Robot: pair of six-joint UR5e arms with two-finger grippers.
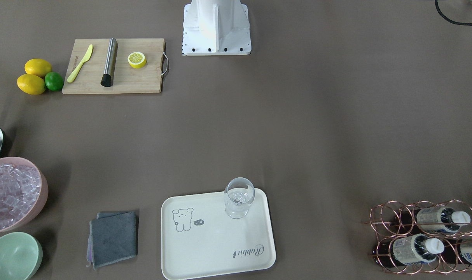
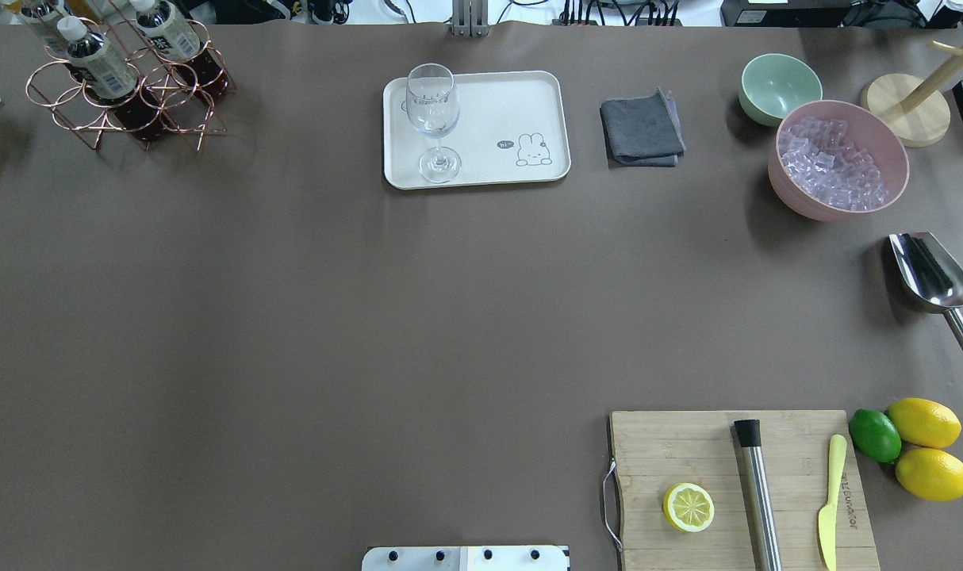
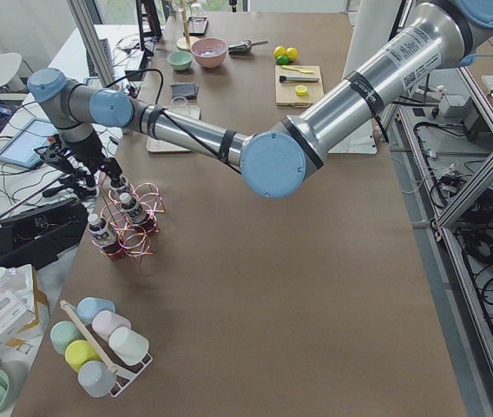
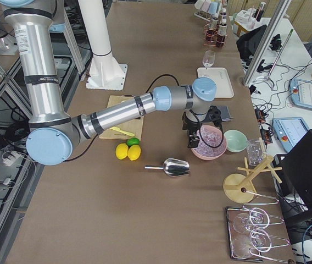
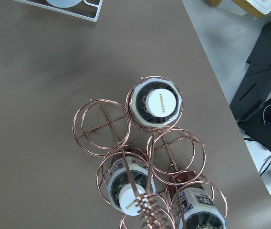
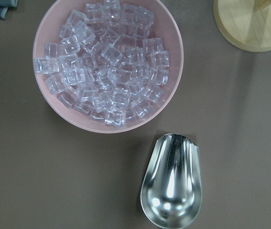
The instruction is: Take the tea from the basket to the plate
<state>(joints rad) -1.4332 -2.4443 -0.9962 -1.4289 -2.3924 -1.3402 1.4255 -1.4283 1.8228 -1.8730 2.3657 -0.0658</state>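
tea bottle (image 5: 142, 113) upright in wire basket (image 5: 147, 212); we judge it light, slick, best pinched at the white cap (image 5: 158, 101); the left gripper (image 3: 86, 178) is spread.

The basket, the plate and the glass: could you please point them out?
basket (image 5: 105, 128), left wrist view, crossed wires of an empty ring.
plate (image 2: 489, 119), overhead view, bare middle.
glass (image 2: 431, 103), overhead view, its bowl.

a pink bowl (image 2: 826, 215) of ice (image 2: 834, 162), a green bowl (image 2: 779, 83) just beside it; grey cloth (image 2: 642, 129) and steel scoop (image 2: 930, 277) near. a board (image 2: 672, 444) bears a lemon half (image 2: 688, 507), yellow knife (image 2: 830, 500) and steel rod (image 2: 757, 496).
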